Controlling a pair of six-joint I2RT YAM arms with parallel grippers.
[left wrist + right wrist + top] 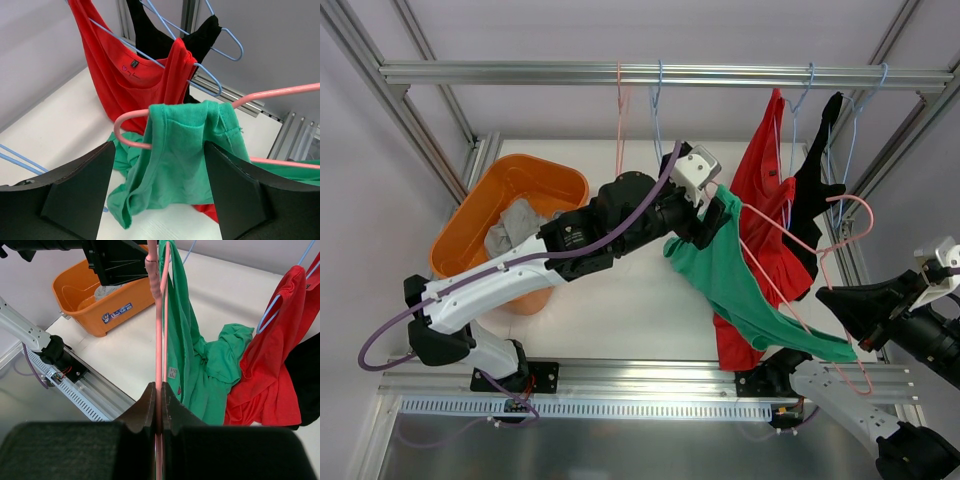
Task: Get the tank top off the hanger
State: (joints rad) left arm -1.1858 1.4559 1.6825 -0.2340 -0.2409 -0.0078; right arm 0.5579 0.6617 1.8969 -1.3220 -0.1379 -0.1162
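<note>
A green tank top [735, 275] hangs on a pink hanger [790, 236] held out over the table. My right gripper [828, 296] is shut on the hanger's wire; in the right wrist view the wire [159, 330] runs straight up from between the closed jaws [160, 402], with the green top [200, 365] draped to its right. My left gripper [708, 215] is open at the top's upper shoulder. In the left wrist view its fingers [80, 190] stand on either side of the green strap [185, 150], which is looped over the hanger's end [127, 142].
A red tank top [765, 180] and a black one [815, 195] hang on blue hangers from the rail [520, 73], just behind the green top. Empty pink and blue hangers [620, 105] hang mid-rail. An orange basket [470, 215] holding grey cloth sits at the left.
</note>
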